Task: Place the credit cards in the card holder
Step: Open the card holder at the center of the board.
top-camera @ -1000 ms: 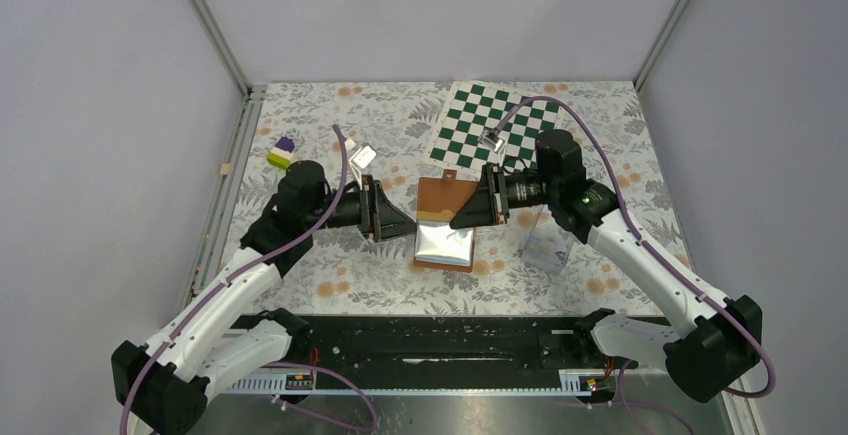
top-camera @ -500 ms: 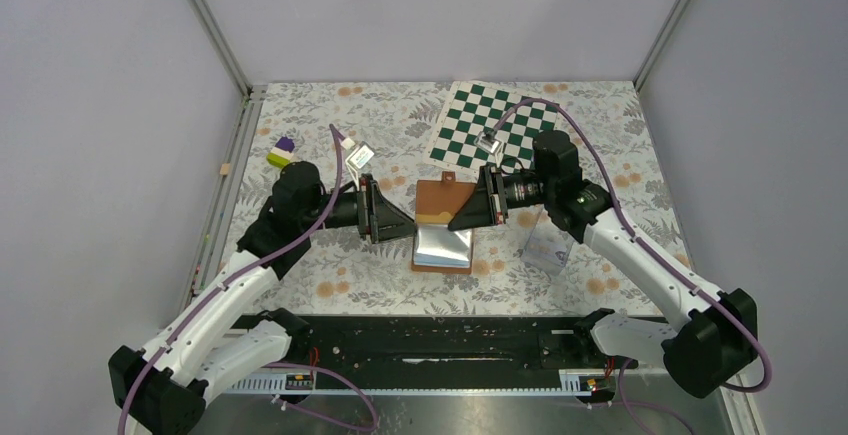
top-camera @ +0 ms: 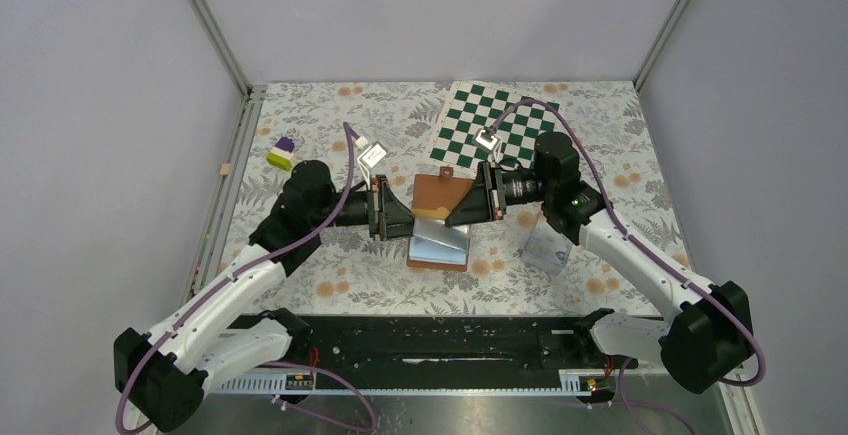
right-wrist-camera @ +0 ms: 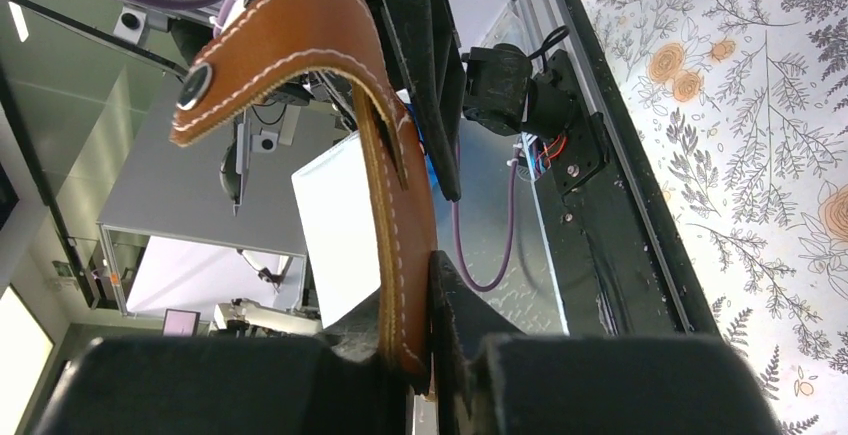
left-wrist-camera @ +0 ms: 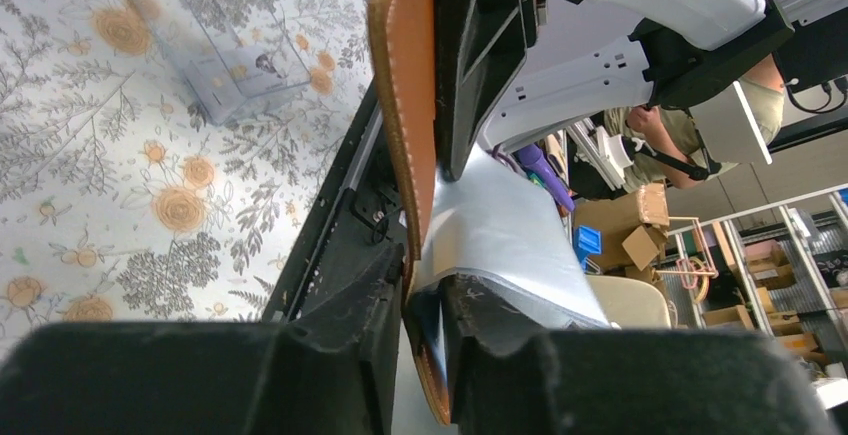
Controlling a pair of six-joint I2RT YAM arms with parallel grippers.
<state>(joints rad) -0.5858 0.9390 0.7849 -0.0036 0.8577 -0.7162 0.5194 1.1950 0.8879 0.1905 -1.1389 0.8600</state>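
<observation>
The card holder [top-camera: 440, 195], a brown leather wallet with pale blue-grey inner pockets, is held up above the table's middle between both grippers. My left gripper [top-camera: 410, 223] is shut on its left edge; in the left wrist view my left gripper [left-wrist-camera: 425, 295] pinches the card holder [left-wrist-camera: 404, 105] between its fingers, the pale pocket bulging beside them. My right gripper [top-camera: 452, 217] is shut on the right side. The right wrist view shows my right gripper [right-wrist-camera: 405, 295] clamped on the leather of the card holder [right-wrist-camera: 400, 205], with the snap tab [right-wrist-camera: 195, 85] curling over. No credit cards can be made out.
A clear plastic case [top-camera: 546, 245] stands right of the wallet, also in the left wrist view as the clear plastic case [left-wrist-camera: 215, 45]. A green-and-white checkerboard [top-camera: 495, 125] lies at the back. A purple, white and yellow block [top-camera: 282, 152] sits at the left.
My left gripper has moved right and closed on the wallet's left edge. The wallet has shifted slightly left and its pale half has tilted. The right gripper keeps its hold.
</observation>
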